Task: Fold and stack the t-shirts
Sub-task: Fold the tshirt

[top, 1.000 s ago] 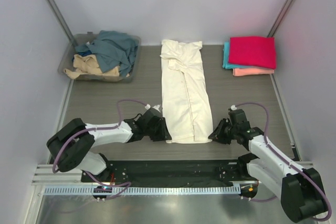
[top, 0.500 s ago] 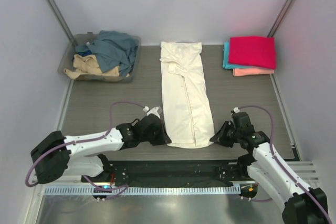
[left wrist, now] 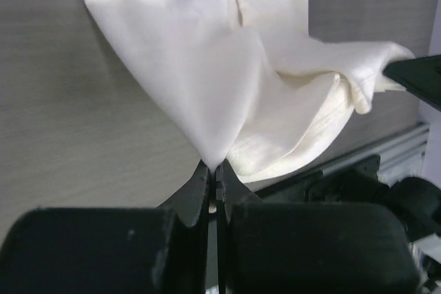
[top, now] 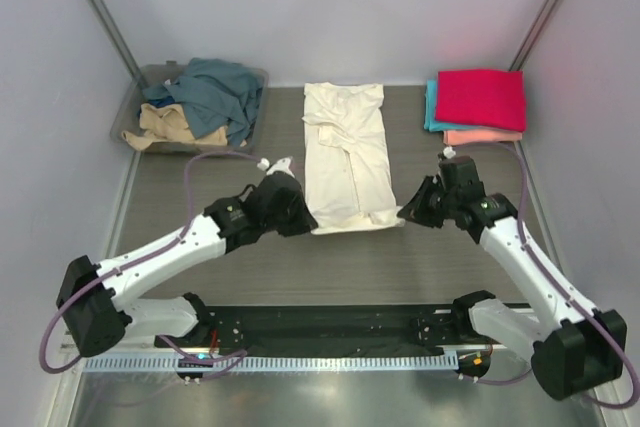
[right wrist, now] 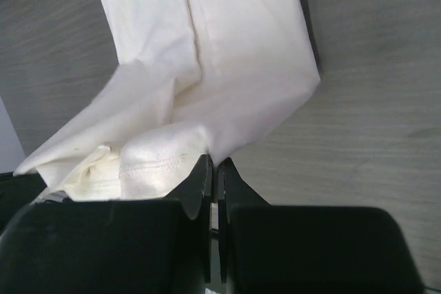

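A long cream t-shirt (top: 345, 152) lies down the middle of the table, its near hem lifted and doubled back. My left gripper (top: 306, 223) is shut on the hem's left corner, where cream cloth (left wrist: 227, 80) runs into the pinch of my left gripper (left wrist: 215, 168). My right gripper (top: 405, 215) is shut on the right corner; the stitched hem (right wrist: 155, 160) bunches beside my right gripper (right wrist: 213, 163). A folded stack at the back right has a magenta-red shirt (top: 481, 97) on top, with teal (top: 431, 107) and salmon-pink (top: 482, 136) edges showing beneath.
A clear plastic bin (top: 130, 117) at the back left holds crumpled slate-blue (top: 218, 92) and tan (top: 170, 125) shirts. Grey walls close in the table on three sides. A black rail (top: 320, 322) with both arm bases runs along the near edge.
Both grippers closed on the near hem corners, then lifted them and carried them away from the table's near edge, so the shirt now looks much shorter.
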You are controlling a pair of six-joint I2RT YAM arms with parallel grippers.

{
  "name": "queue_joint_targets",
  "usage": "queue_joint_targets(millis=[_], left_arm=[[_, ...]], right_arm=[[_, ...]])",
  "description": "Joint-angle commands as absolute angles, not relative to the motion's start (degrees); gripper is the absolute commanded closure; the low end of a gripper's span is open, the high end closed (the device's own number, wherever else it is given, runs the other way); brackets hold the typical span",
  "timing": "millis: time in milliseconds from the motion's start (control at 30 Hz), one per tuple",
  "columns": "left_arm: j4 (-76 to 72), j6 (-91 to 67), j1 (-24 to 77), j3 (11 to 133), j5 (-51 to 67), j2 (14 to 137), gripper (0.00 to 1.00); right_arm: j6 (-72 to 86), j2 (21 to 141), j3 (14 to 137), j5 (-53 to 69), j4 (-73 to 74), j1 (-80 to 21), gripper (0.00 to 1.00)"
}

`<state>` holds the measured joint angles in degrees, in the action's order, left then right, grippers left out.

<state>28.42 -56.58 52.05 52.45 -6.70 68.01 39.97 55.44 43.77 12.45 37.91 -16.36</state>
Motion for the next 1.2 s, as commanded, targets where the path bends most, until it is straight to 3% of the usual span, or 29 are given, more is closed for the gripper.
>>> queue_joint_targets(millis=[0,267,500,900,1167], left_arm=[[31.73,-48.62,44.15,57.73,-3.44,73.89,0.99],[31.55,-38.94,32.53,72.32,6.24,91.30,1.00],[31.64,-35.42,25.76,83.48,12.64,103.44,1.00],[33.22,-34.72,22.94,98.69,17.31,118.55,0.98],[34.89,-35.33,22.32,103.09,16.26,121.64,0.98]], right_arm=[[35.34,61.68,51.66,7.74,32.97,-16.44,0.99],[29.10,84.08,69.93,4.66,29.97,-15.29,0.99],[27.25,96.92,79.53,5.71,29.62,-13.19,0.99],[27.07,110.11,89.81,8.26,28.74,-9.76,0.99],[27.16,113.73,92.02,10.37,26.98,-9.76,0.99]])
